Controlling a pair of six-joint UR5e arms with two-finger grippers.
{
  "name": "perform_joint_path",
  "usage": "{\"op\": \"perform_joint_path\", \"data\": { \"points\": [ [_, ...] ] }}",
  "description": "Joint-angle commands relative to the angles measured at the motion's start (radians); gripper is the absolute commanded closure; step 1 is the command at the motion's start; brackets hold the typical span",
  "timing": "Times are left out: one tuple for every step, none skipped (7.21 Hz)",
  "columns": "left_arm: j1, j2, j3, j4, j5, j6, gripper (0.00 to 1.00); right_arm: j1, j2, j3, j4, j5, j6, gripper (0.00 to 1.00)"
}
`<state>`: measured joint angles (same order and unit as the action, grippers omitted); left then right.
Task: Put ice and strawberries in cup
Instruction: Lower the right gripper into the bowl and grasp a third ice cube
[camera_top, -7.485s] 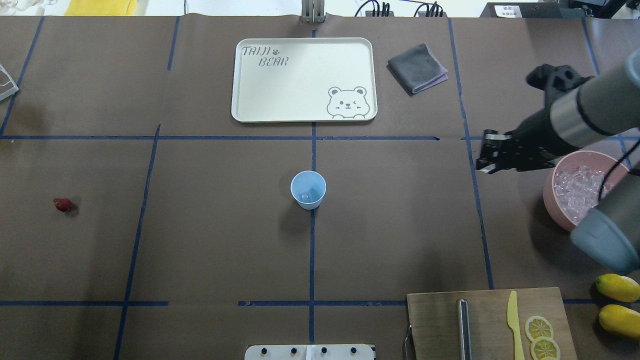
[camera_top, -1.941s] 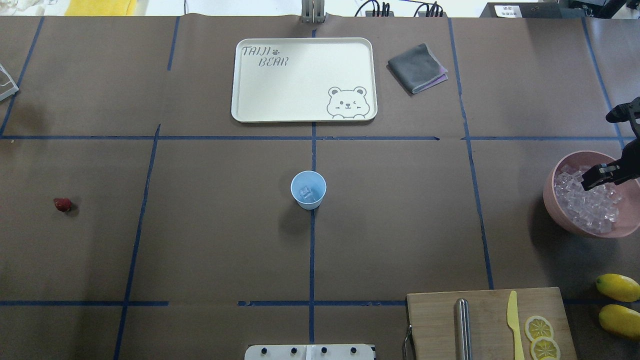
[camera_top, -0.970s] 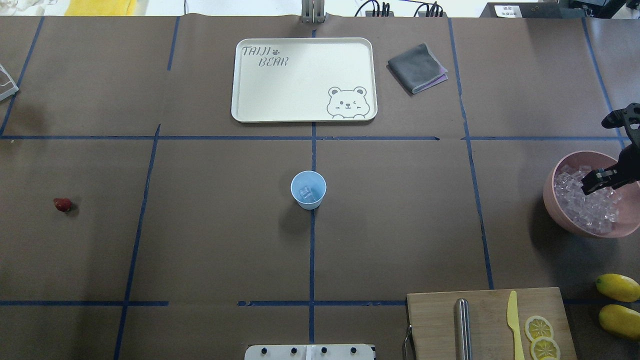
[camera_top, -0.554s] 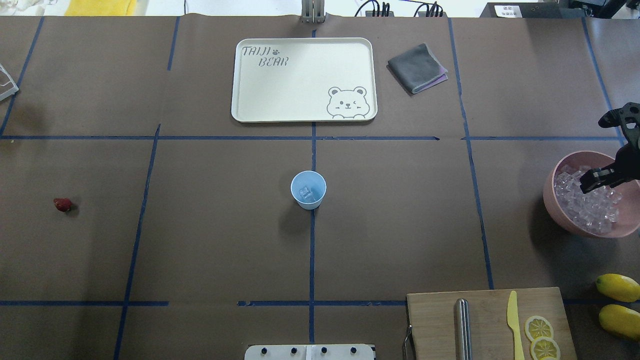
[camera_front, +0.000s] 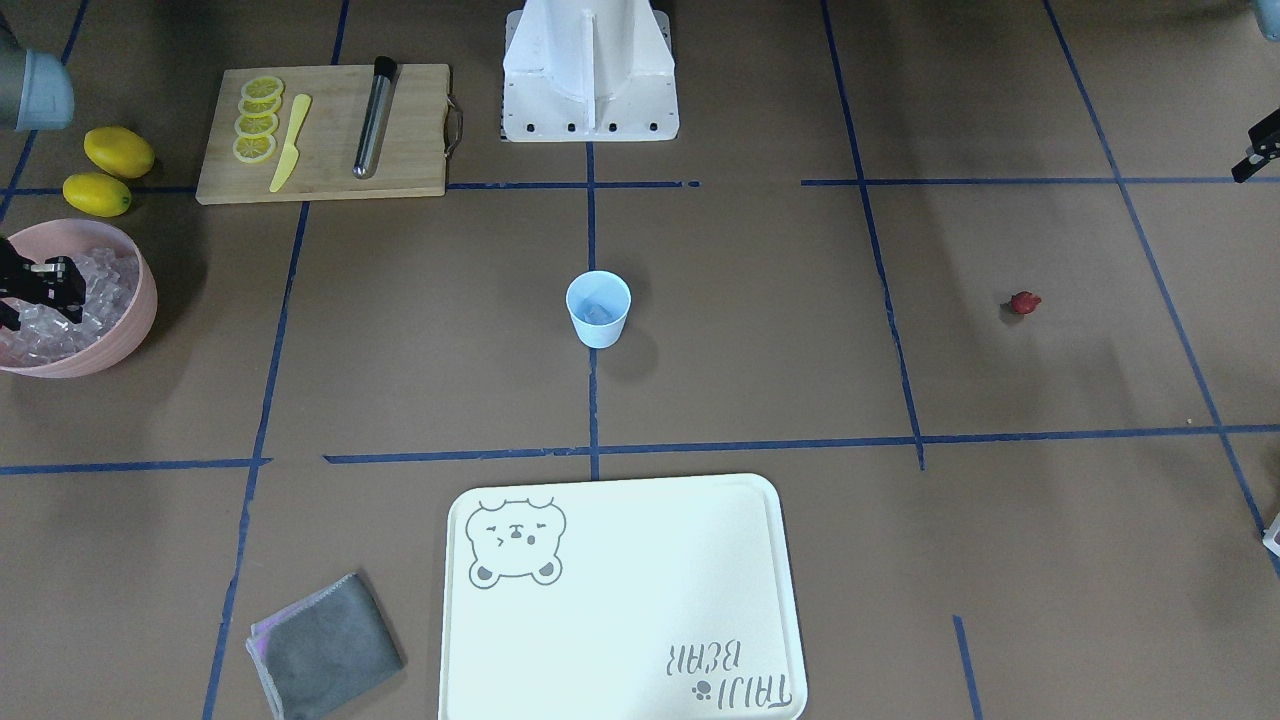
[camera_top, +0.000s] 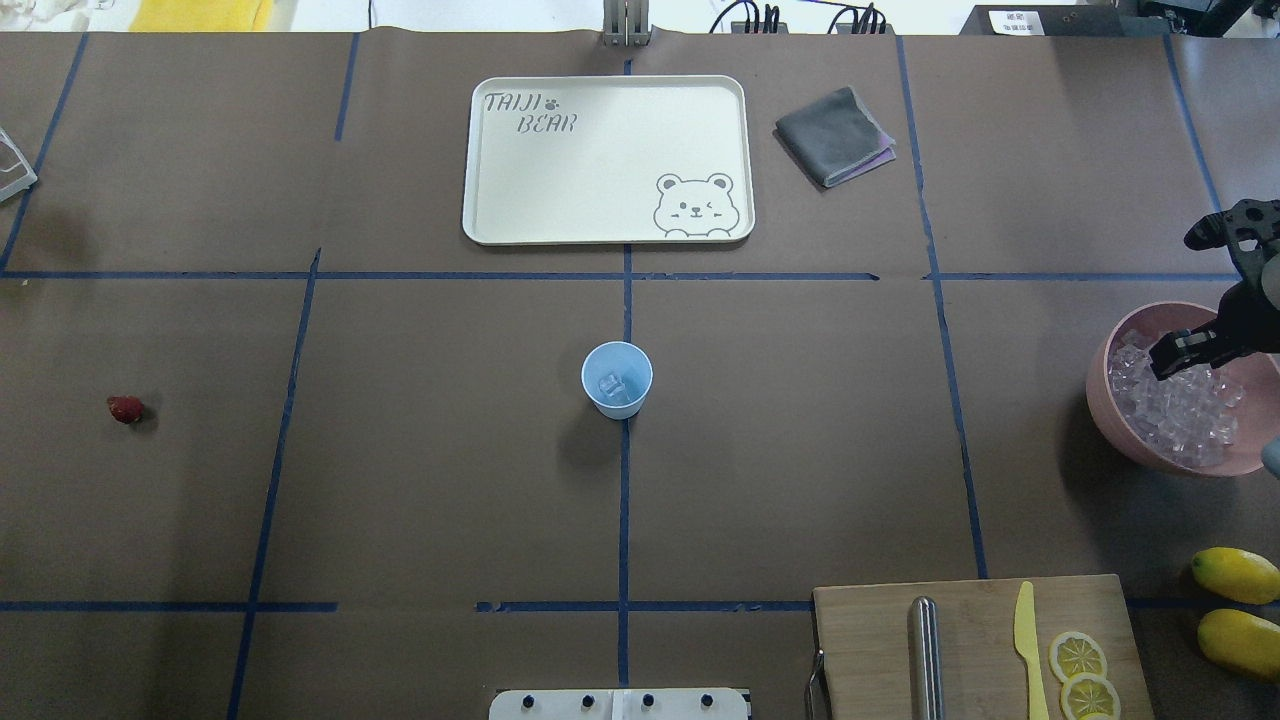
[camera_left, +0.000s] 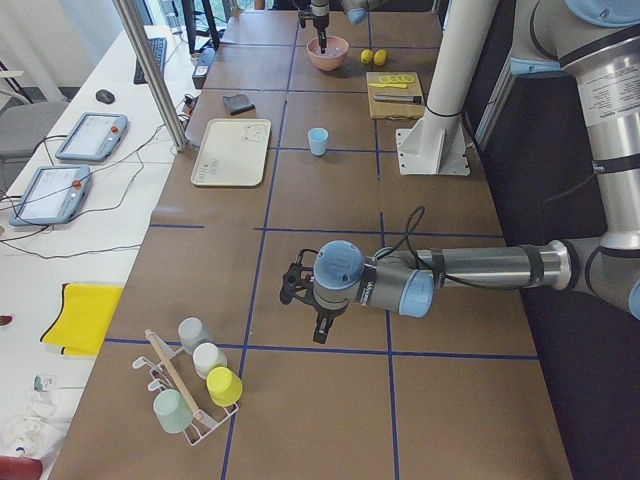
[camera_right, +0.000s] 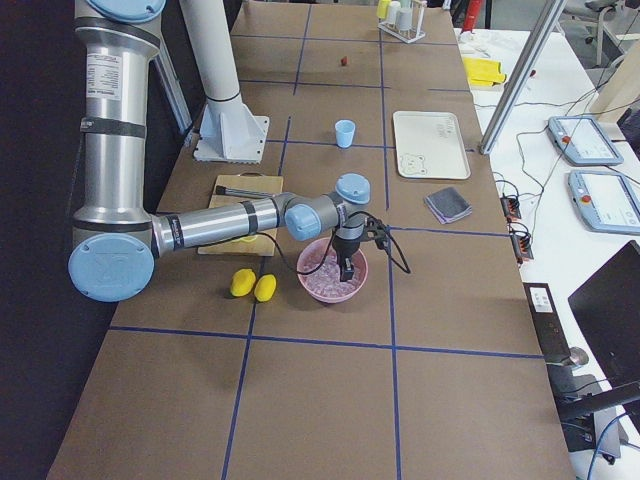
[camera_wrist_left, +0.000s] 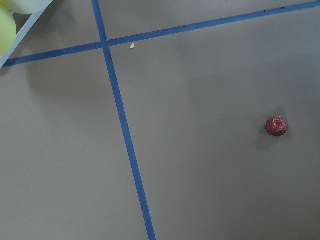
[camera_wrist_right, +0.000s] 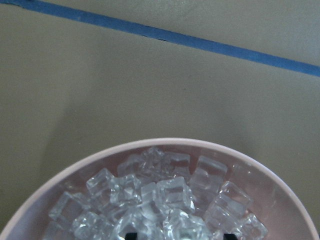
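Brown table (camera_top: 420, 500), blue tape grid (camera_top: 623, 520): cup (camera_top: 616, 380), strawberry (camera_top: 125, 408), tray (camera_top: 600, 170), cloth (camera_top: 833, 135), pink bowl (camera_top: 1110, 425), cutting board (camera_top: 870, 640), lemons (camera_top: 1236, 574).

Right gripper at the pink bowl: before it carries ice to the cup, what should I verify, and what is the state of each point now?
1. Right gripper above the ice in the pink bowl: ok.
2. Gripper open, its tips apart in the wrist view: ok.
3. A cube gripped between the tips: cannot tell.
4. Cup upright, mouth free, some ice inside: ok.
5. Table between bowl and cup free of things: ok.
6. Strawberry in the cup: not ok; it lies on the table, far to the robot's left.
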<state>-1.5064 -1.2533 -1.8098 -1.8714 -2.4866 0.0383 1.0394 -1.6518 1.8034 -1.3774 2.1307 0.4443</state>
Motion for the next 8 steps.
{"op": "perform_joint_path", "data": {
  "points": [
    [0.000, 0.000, 0.000, 0.000, 0.000, 0.000, 0.00, 0.002, -0.014, -0.001, 0.033, 0.001, -0.001, 0.35],
    [0.000, 0.000, 0.000, 0.000, 0.000, -0.002, 0.00, 0.001, -0.014, 0.001, 0.032, 0.001, 0.001, 0.43],
    [0.000, 0.000, 0.000, 0.000, 0.000, 0.000, 0.00, 0.002, -0.013, 0.001, 0.034, 0.001, 0.002, 0.58],
    [0.000, 0.000, 0.000, 0.000, 0.000, -0.002, 0.00, 0.001, -0.013, 0.002, 0.034, 0.001, 0.001, 0.79],
    [0.000, 0.000, 0.000, 0.000, 0.000, 0.000, 0.00, 0.001, -0.013, 0.004, 0.034, 0.001, 0.001, 0.99],
    [0.000, 0.002, 0.000, 0.000, 0.000, 0.000, 0.00, 0.004, -0.013, 0.010, 0.034, 0.003, 0.001, 1.00],
    [0.000, 0.002, 0.000, -0.002, 0.000, 0.000, 0.00, 0.007, -0.014, 0.031, 0.034, 0.005, 0.001, 1.00],
    [0.000, 0.000, 0.000, -0.002, -0.002, 0.000, 0.00, 0.019, -0.022, 0.072, 0.032, 0.012, 0.002, 1.00]
  ]
}}
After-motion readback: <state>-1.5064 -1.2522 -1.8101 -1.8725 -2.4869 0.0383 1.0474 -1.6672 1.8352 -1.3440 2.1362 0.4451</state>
